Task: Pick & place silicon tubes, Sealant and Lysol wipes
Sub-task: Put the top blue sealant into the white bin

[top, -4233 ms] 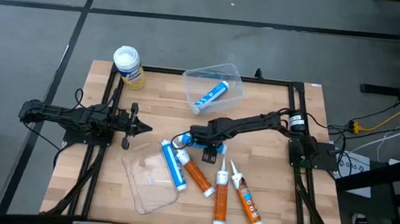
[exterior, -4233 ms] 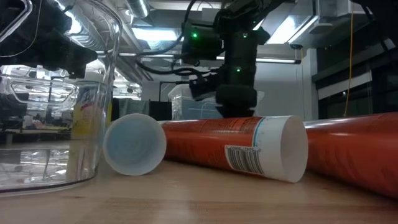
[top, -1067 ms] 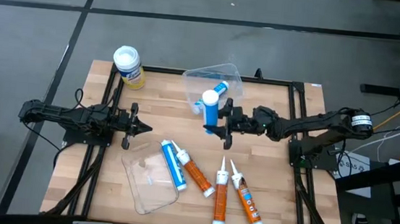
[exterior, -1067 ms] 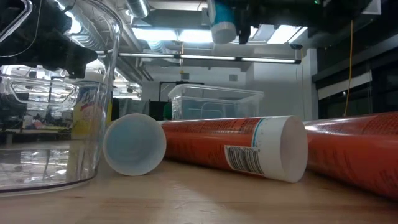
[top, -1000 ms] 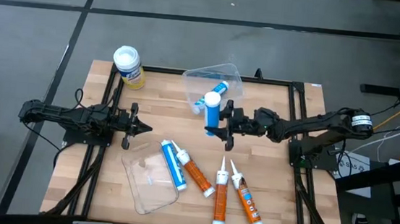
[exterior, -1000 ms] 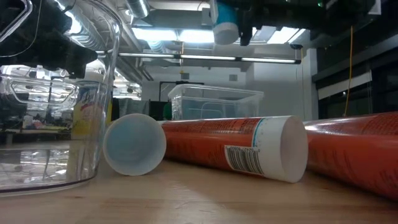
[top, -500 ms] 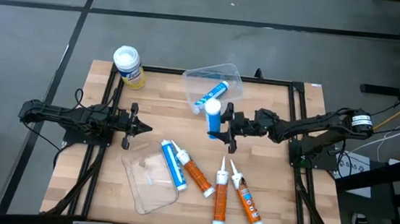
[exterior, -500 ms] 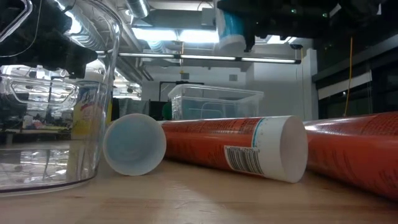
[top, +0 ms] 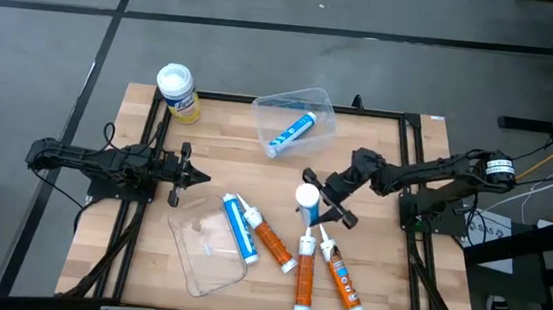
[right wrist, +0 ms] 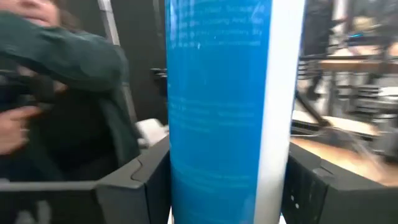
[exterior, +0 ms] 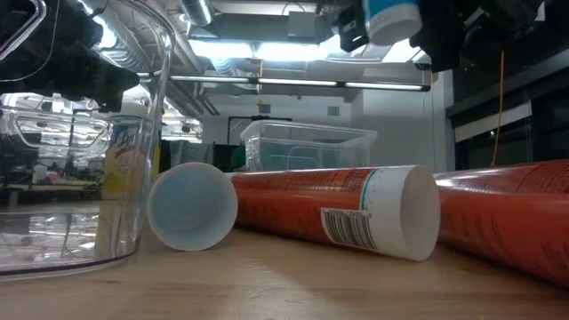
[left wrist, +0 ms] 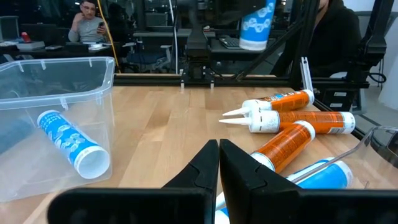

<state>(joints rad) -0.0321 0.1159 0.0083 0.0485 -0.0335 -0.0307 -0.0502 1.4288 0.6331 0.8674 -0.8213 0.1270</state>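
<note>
The right gripper [top: 318, 208] is raised over the middle of the wooden bench [top: 218, 140], its jaws clasping a blue tube [top: 307, 200] that stands nearly upright in the grasp, white round end up toward the overhead camera. In the right wrist view the blue tube [right wrist: 227, 106] fills the picture between the two dark fingers [right wrist: 140, 186], and a person's dark green sleeve [right wrist: 68, 68] shows in the room behind. From bench level the held tube's white-rimmed end [exterior: 391, 18] hangs high above the lying tubes. The left gripper [top: 194, 177] rests low at the bench's left side, pointing toward the middle, its jaws pressed together on nothing, as the left wrist view shows. The Lysol wipes [top: 177, 92], a yellow canister with a white lid, stands upright at the bench's far left corner, well apart from both arms. A clear plastic bin [top: 313, 103] sits at the far middle of the bench with a second blue tube [top: 292, 131] lying in it. Nearer the front, a clear container stands with a third blue tube [top: 238, 227] lying on the bench beside it; just beside that tube lies an orange tube [top: 271, 240], and to its right two more orange tubes [top: 304, 278] lie side by side, nozzles pointing toward the raised gripper.
</note>
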